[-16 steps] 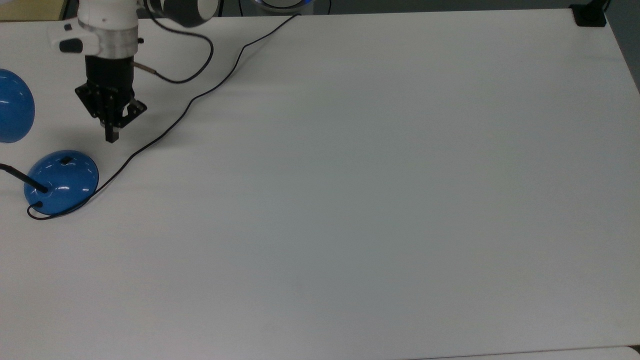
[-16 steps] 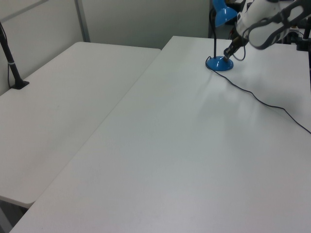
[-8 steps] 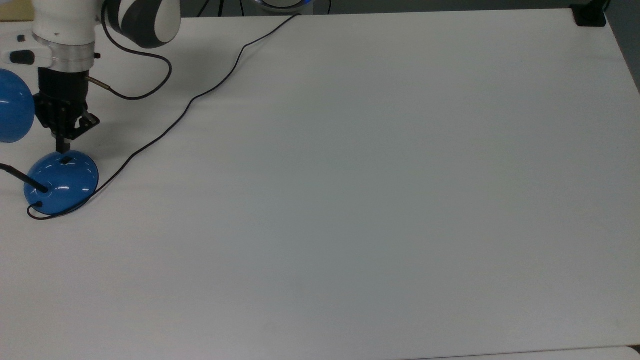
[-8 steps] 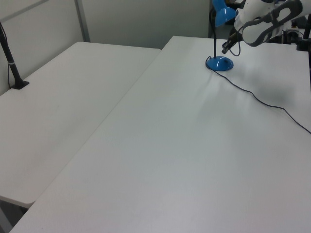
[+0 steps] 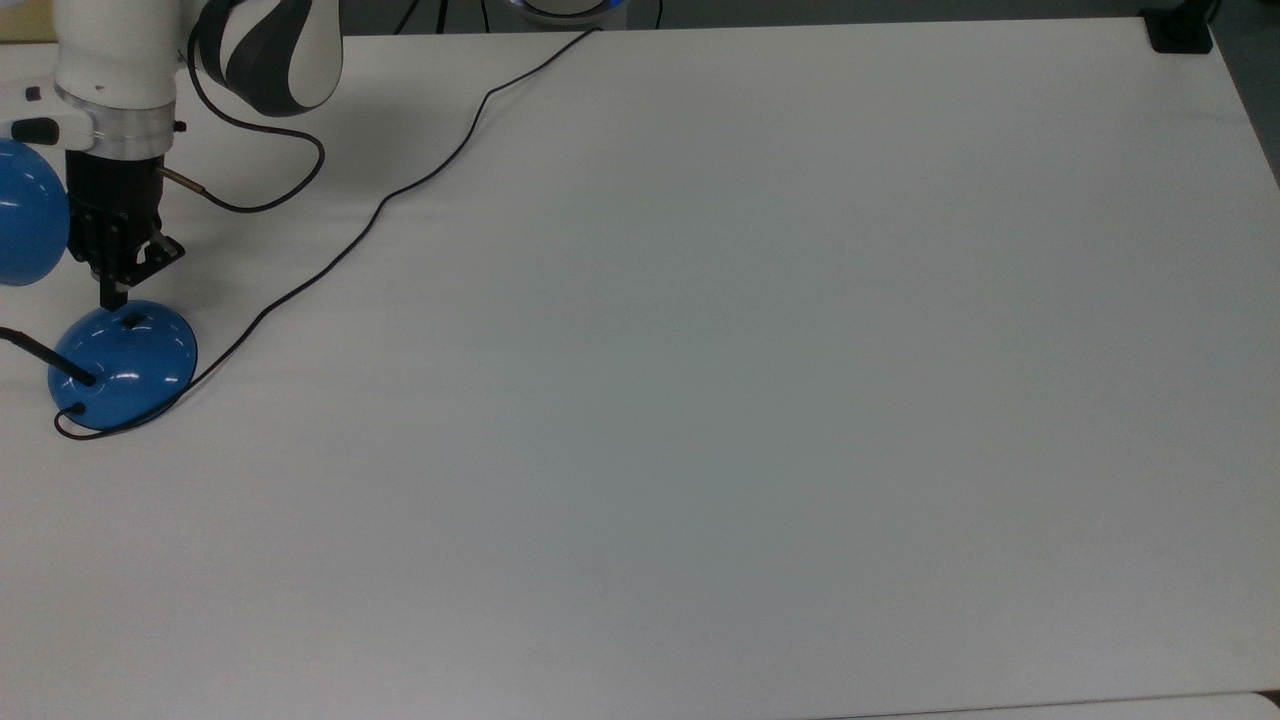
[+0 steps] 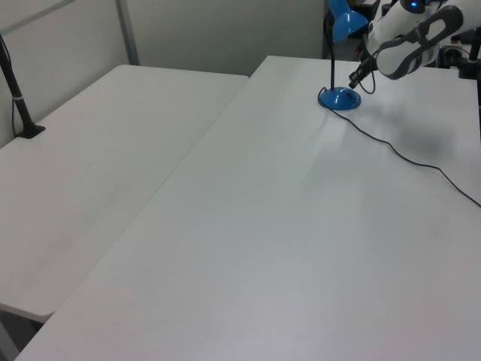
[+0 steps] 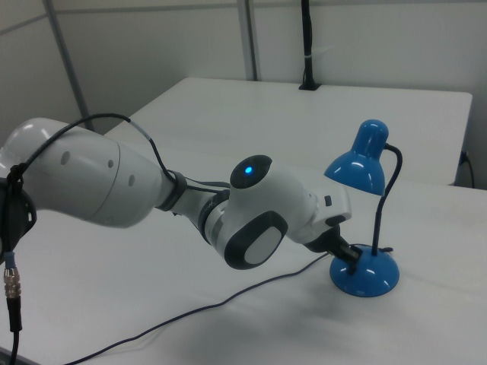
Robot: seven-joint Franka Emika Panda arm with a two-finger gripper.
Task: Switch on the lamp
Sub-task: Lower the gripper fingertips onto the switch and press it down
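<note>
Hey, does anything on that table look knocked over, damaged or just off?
Nothing stands out. The lamp stands upright on the white table, its cord trailing loosely across the surface, and the hand sits at the base's edge beside the small black switch.

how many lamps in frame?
1. The glossy blue desk lamp stands at the top view's left edge, dome base on the white table, with the black gripper right at the base's switch side. Nothing here could hide another.

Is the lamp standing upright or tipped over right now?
Upright: the lamp rests flat on its base on the table, shade raised above on its neck.
</note>
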